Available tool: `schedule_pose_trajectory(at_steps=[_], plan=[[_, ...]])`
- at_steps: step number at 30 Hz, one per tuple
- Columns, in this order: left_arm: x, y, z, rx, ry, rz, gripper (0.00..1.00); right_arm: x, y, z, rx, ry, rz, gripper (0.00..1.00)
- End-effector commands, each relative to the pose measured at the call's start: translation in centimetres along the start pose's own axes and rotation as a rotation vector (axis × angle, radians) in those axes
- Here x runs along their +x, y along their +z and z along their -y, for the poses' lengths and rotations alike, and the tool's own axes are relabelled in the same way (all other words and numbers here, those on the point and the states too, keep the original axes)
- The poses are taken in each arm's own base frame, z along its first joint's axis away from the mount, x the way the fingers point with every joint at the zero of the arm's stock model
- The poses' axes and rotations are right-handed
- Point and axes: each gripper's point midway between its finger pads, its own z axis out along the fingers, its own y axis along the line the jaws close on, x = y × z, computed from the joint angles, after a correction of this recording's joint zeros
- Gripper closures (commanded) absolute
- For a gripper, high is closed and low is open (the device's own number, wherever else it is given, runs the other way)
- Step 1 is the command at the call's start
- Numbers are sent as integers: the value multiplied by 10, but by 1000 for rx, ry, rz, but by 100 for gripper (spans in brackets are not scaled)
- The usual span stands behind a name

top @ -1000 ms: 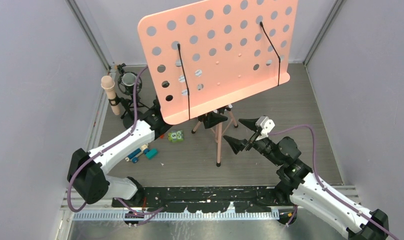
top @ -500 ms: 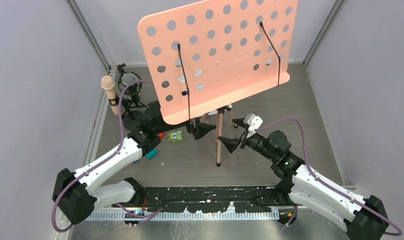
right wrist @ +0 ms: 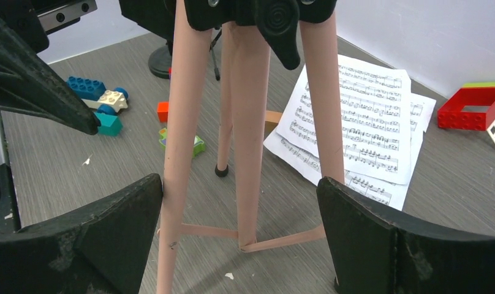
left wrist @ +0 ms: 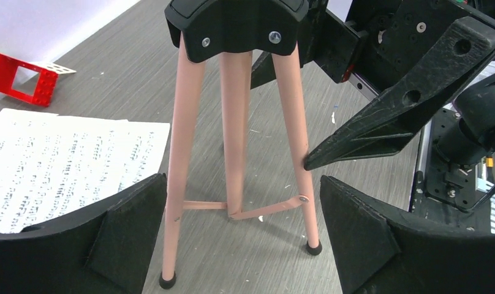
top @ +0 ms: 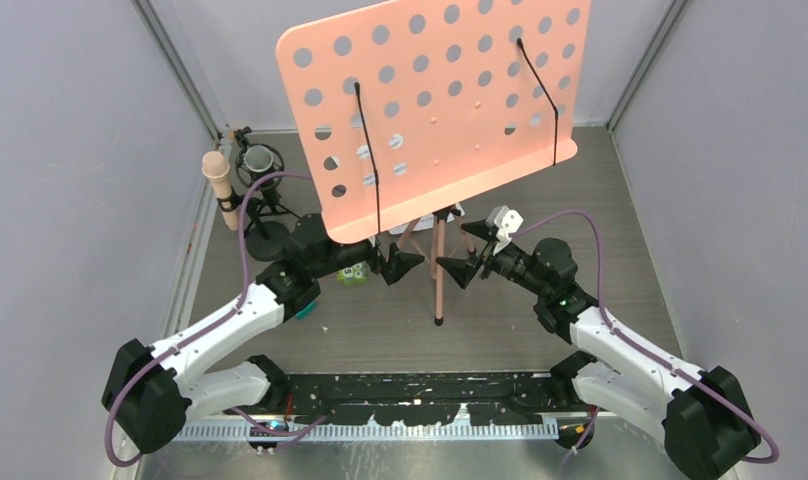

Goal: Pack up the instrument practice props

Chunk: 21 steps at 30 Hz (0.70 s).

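The pink music stand rises mid-table, its perforated desk (top: 440,110) tilted above its tripod legs (top: 438,270). My left gripper (top: 398,258) is open at the legs from the left. Its wrist view shows the legs (left wrist: 236,122) between its wide jaws (left wrist: 240,184). My right gripper (top: 458,252) is open on the opposite side, its jaws (right wrist: 239,180) straddling the same legs (right wrist: 248,122). One right fingertip (left wrist: 312,162) touches a leg. White sheet-music pages (right wrist: 355,122) (left wrist: 61,159) lie flat behind the tripod. The beige-pink microphone (top: 218,185) stands at the back left by a black round base (top: 265,242).
Small toy blocks lie left of the tripod: a green one (top: 353,272), a teal one (top: 302,308) and a blue-and-white cluster (right wrist: 104,101). A red frame block (right wrist: 472,107) (left wrist: 15,76) sits beyond the pages. Grey walls enclose the table on three sides.
Both grippers have closed in on the tripod legs from either side, still open. The left arm swung its elbow left and to the front. The stand's desk has shifted slightly.
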Motion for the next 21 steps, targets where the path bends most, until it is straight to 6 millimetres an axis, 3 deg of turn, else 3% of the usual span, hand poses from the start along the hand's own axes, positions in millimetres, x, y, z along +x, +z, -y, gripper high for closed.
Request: schedule_pose_trajectory(at_steps=[1, 7, 14, 21], plan=[[-13, 4, -10, -15, 86, 36, 5, -32, 5, 1, -34, -63, 98, 0], [-4, 16, -21, 1, 101, 28, 25, -22, 3, -8, -91, -78, 86, 0], [1, 23, -36, -30, 138, 24, 34, -17, 7, -2, -79, -127, 66, 0], [8, 29, -43, -46, 157, 1, 46, -18, 1, -6, -63, -42, 85, 5]])
